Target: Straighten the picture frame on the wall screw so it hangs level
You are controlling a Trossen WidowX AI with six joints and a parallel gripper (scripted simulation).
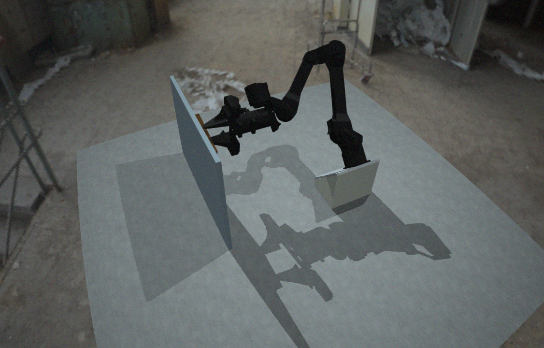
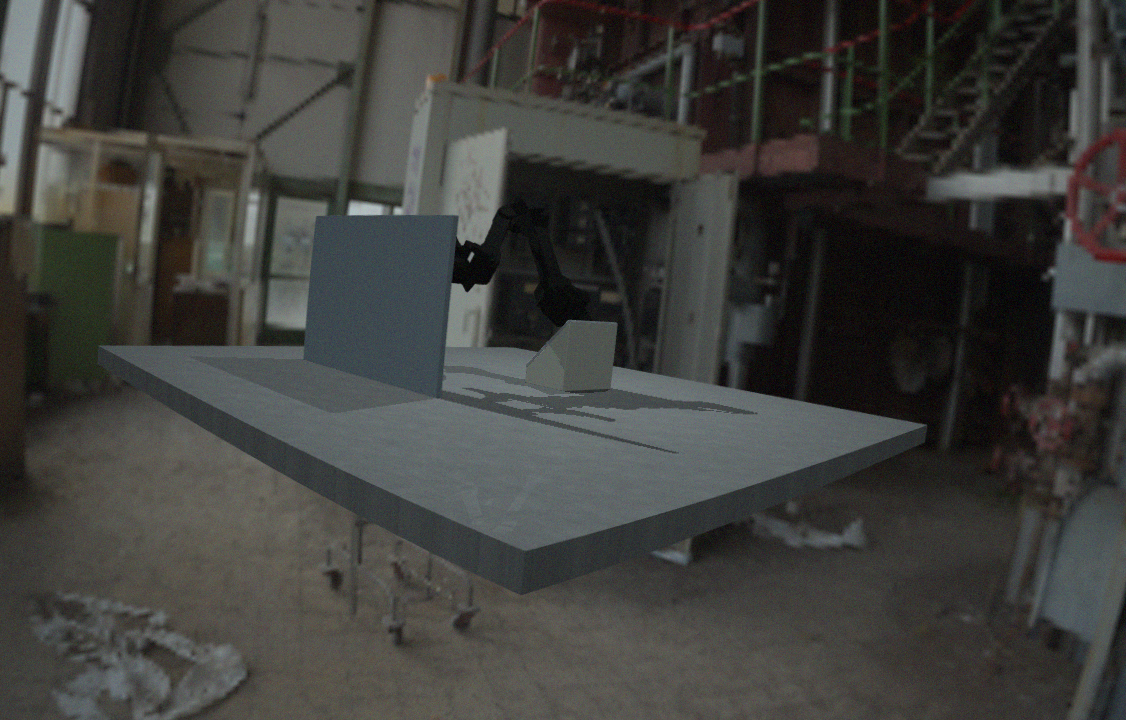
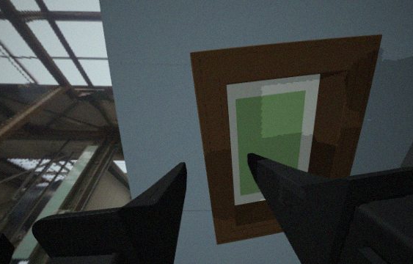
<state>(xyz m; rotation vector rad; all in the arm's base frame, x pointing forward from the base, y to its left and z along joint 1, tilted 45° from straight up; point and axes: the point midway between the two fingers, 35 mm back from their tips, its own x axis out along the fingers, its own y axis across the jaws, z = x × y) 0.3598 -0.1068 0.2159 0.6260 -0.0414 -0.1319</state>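
Progress looks early: tool [image 3: 216, 166] hovers near the crooked picture [image 3: 283, 66] on the wall [image 3: 147, 73], fingers apart and gripping nothing; lifting, notch-shifting and checking all remain.

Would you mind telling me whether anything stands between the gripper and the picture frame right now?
Nothing visible does. The open gripper points straight at the picture frame on the wall panel, with only free space between them; one finger overlaps the frame's lower edge in the wrist view.
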